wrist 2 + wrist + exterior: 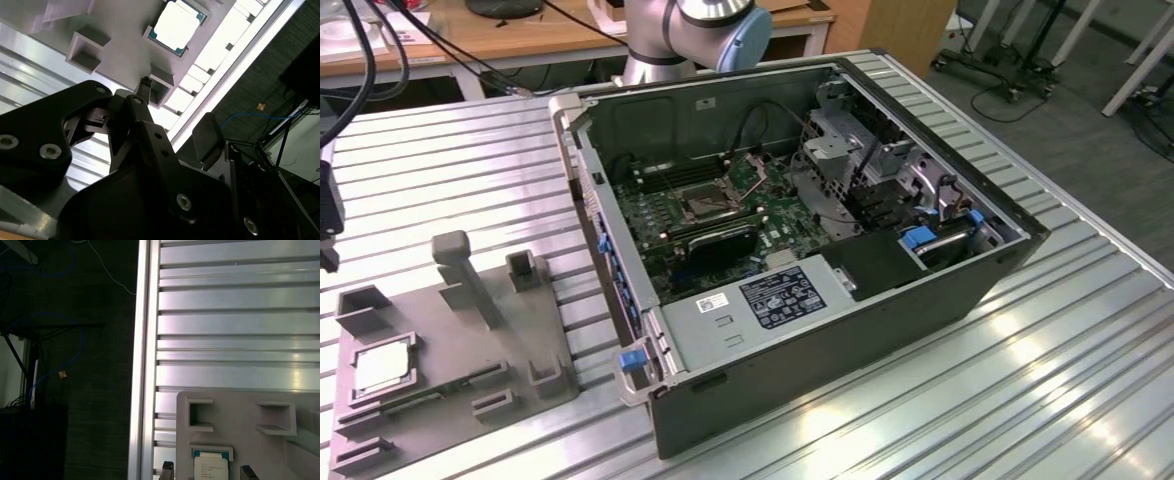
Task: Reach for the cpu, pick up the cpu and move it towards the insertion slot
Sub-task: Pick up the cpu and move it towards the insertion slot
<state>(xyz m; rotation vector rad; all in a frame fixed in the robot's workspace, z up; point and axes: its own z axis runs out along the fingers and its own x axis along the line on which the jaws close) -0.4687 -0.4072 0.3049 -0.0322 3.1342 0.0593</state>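
Observation:
The cpu (380, 368) lies flat in a recess of the grey plastic tray (460, 375) at the exterior view's lower left, pale top up. In both wrist views the cpu (177, 25) (210, 467) rests in that recess, untouched. My gripper (208, 472) hangs above it, open; its two dark fingertips (167, 471) stand apart on either side of the chip with nothing between them. In the exterior view the gripper (327, 215) is a dark shape at the left edge, above the tray. The insertion slot (707, 205) sits on the green board inside the open computer case.
The open computer case (854, 300) lies on the ribbed aluminium table (454, 170), to the exterior view's right of the tray. Raised blocks and a tall post (464, 275) stand up from the tray near the cpu. The table's edge (142, 365) runs close beside the tray.

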